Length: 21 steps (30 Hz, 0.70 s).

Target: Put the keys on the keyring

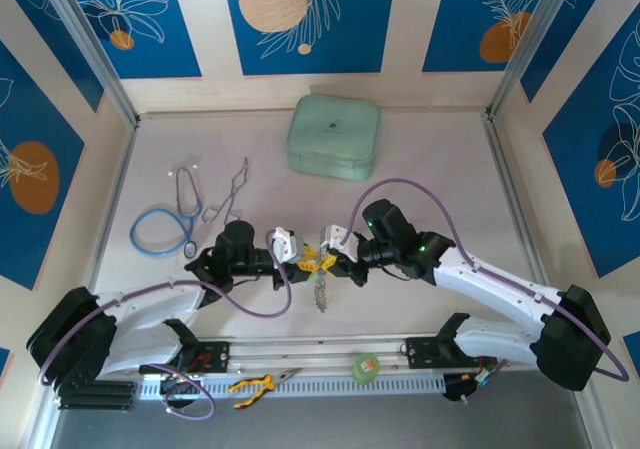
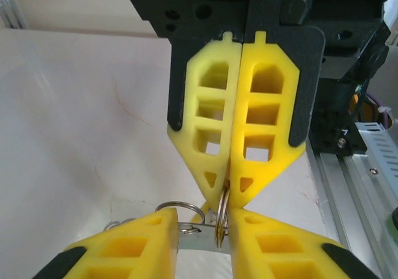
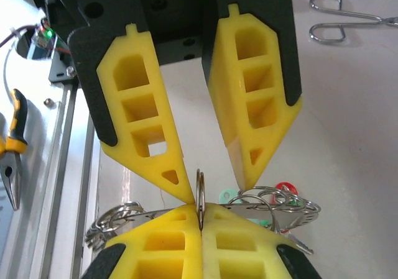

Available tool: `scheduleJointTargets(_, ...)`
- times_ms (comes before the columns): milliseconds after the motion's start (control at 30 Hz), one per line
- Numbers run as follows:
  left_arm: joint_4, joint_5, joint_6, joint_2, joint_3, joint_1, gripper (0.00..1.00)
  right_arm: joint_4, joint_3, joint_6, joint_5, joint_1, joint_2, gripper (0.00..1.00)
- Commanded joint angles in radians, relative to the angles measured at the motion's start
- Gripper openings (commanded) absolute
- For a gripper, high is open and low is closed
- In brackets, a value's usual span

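- The pale table (image 1: pixel 440 199) is walled on three sides, and its lower half is taken up by the two arms.
- The left arm (image 1: pixel 140 319) is stretched in from the lower left corner and the right arm (image 1: pixel 500 289) from the lower right. Both are bent inward, with the wrists set nose to nose just below the centre of the top view.
- A mint-green case (image 1: pixel 333 137) is set at upper centre, well apart from the arms. Its lid is shut, so its contents cannot be told.
- A blue-tubed stethoscope (image 1: pixel 165 224) is laid left of centre.
- The right gripper (image 2: pixel 229 198) is seen with its yellow fingers pressed flat together, clamped on one thin loop of the keyring.
- The left gripper (image 3: pixel 217 191) is seen with its fingers parted, one tip on either side of that loop. Whether the nearer tip touches it cannot be told.
- The keyring (image 3: pixel 280 209) is seen as a bunch of silvery linked loops between the two grippers, at the lower middle of the right wrist view. The clamped loop is stood upright on edge, and a short chain is trailed downward in the top view.
- The keys (image 3: pixel 284 189) are tucked among the loops. A red head and a green head (image 3: pixel 231 196) are made out.
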Motion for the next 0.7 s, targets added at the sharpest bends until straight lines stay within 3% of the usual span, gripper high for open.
scheduleJointTargets(0,-0.194,0.007,0.113,-0.016,0.052,-0.013,0.25,-0.086,0.067,-0.078,0.015,0.027,0.029,0.00)
scheduleJointTargets(133,-0.174,0.012,0.113,-0.023,0.055,-0.014,0.22,-0.125,0.123,-0.111,0.030,0.045,0.069,0.00)
scheduleJointTargets(400,-0.123,0.037,0.109,-0.024,0.037,-0.014,0.01,-0.034,0.096,-0.065,-0.020,0.044,0.056,0.00)
scheduleJointTargets(433,-0.115,0.037,0.105,-0.026,0.032,-0.015,0.00,-0.016,0.081,-0.054,-0.017,0.042,0.048,0.02)
scheduleJointTargets(567,-0.043,0.022,0.067,-0.045,-0.001,-0.014,0.00,0.081,-0.006,0.028,-0.025,0.002,-0.015,0.26)
scheduleJointTargets(667,0.053,0.014,0.009,-0.054,-0.037,-0.014,0.00,0.113,-0.063,0.079,-0.043,-0.031,-0.059,0.29)
